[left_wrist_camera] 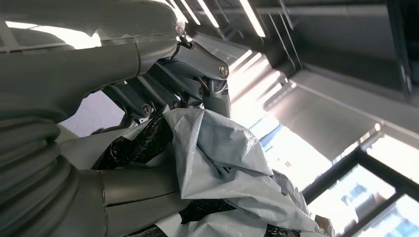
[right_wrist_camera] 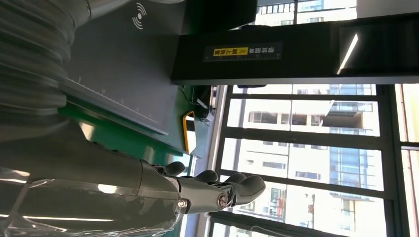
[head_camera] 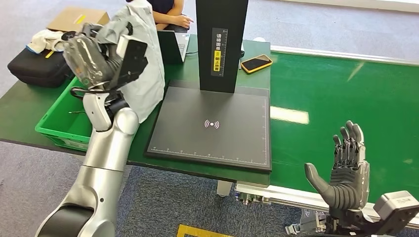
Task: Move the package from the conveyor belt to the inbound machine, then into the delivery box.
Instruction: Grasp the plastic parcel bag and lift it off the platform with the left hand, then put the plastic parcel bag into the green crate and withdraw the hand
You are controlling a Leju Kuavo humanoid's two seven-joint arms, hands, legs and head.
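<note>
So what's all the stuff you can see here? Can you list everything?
package: one, pale grey, held up over the green crate
crate: one, green, left table edge
scanner pad: one, dark grey, table middle
black post: one, yellow label, behind the pad
phone: one, orange case, beside the post
conveyor belt: one, green, right
laptop: one, dark, far side
black bag: one, far left
person: one, behind the laptop
left hand: grips the package
right hand: open, over the belt

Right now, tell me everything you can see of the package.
The package is a light grey soft plastic mailer bag, crumpled and creased. The left hand grips it, raised above the table's left side between the green bin and the dark scanner plate. It hangs down beside the forearm; the fingers press into its folds.
</note>
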